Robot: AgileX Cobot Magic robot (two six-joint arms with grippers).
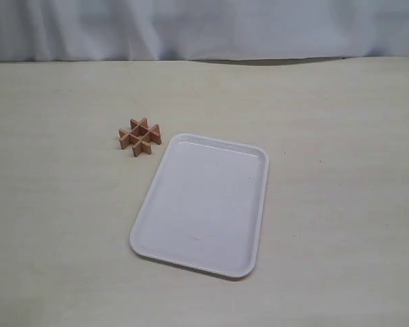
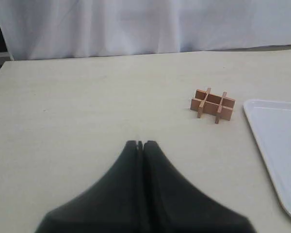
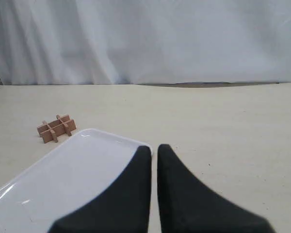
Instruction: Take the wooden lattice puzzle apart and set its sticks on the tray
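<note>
Clearly the wooden lattice puzzle (image 1: 140,136) sits whole on the table (image 1: 327,136), just beside the far left corner of the tray (image 1: 203,204) as the exterior view shows it, with a sliver of table between them. The tray holds nothing yet. The puzzle looks light, stiff and dry: small hard wood, unlikely to bend or crack, yet light enough to skid on the smooth table or rise as one piece when a single bar is pulled. The sticks (image 2: 211,108) stand on edge, their ends jutting past the crossings. Those free ends seem the best hold, one tool pinning a crossing bar while the other draws its stick out of the notches. The left tool (image 2: 139,144) is closed, tips meeting, empty; the right tool (image 3: 154,148) is drawn to a thin slit, also empty, and both are well apart from the puzzle
</note>
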